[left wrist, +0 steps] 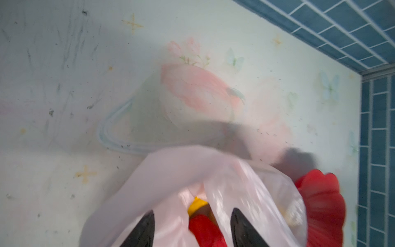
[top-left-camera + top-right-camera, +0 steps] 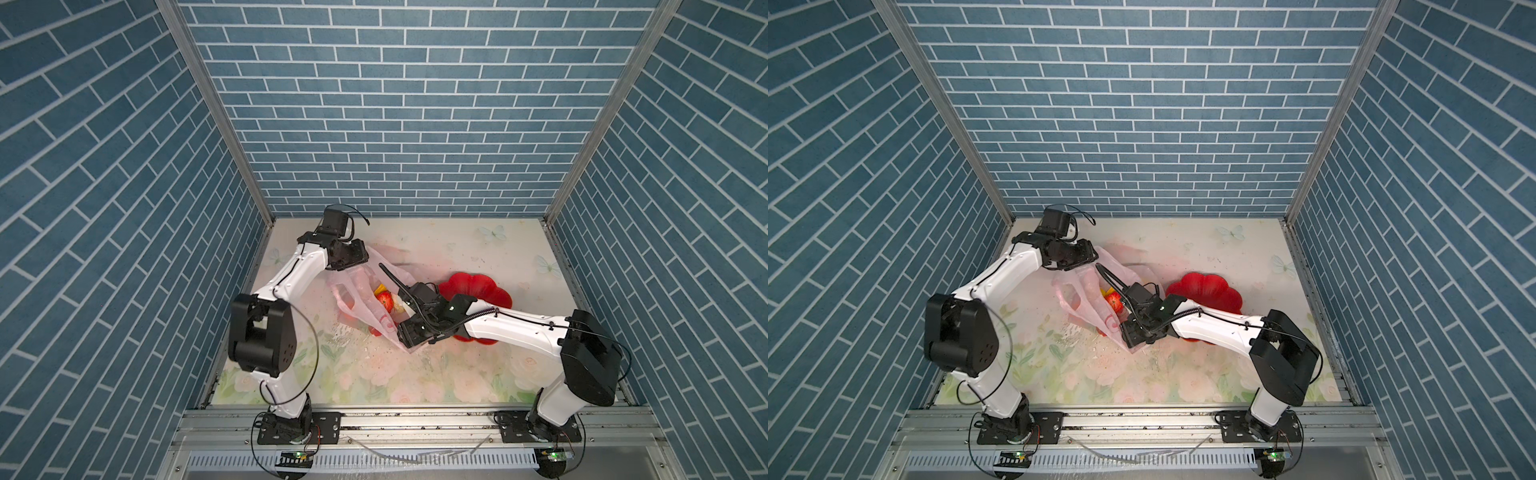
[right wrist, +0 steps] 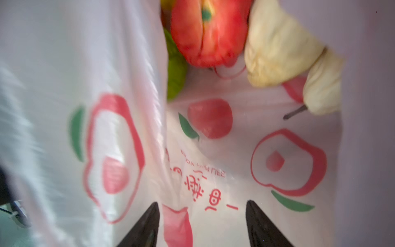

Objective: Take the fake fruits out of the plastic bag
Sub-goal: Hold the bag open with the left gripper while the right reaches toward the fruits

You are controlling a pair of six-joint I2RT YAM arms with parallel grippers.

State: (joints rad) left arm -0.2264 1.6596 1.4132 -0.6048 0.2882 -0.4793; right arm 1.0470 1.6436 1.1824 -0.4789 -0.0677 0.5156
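With the clock face laid on the tabletop [image 2: 415,374] as both top views show it, six o'clock at the rail [image 2: 415,419] that carries the arm bases, the right hand [image 2: 406,337] is found nearest, just on the six-o'clock side of the middle. It is pushed into the plastic bag [image 2: 358,296] at the bag's five-o'clock corner, and pink film is seen wrapped about it. In the right wrist view its fingers [image 3: 147,226] are seen spread wide inside the bag, with nothing gripped between them; only a fold of printed film lies by one finger.

Deeper in the bag the fake fruits [image 2: 1115,300] are gathered: a red fruit [image 3: 205,36], a green fruit [image 3: 175,74] pressed against its side, and two cream fruits [image 3: 277,49] touching each other.

The bag is spread crumpled near the middle of the tabletop, a little toward nine o'clock. Its mouth is open, so the red fruit and a yellow fruit [image 2: 379,289] can be made out from above.

At three o'clock of the bag a red flower-shaped dish [image 2: 482,286] is set, partly covered by the right arm [image 2: 511,332].

Farthest, at the bag's eleven-o'clock edge, the left hand [image 1: 193,210] is placed. Its fingers [image 1: 143,231] are seen parted, with bag film draped loosely across the gap and nothing pinched.
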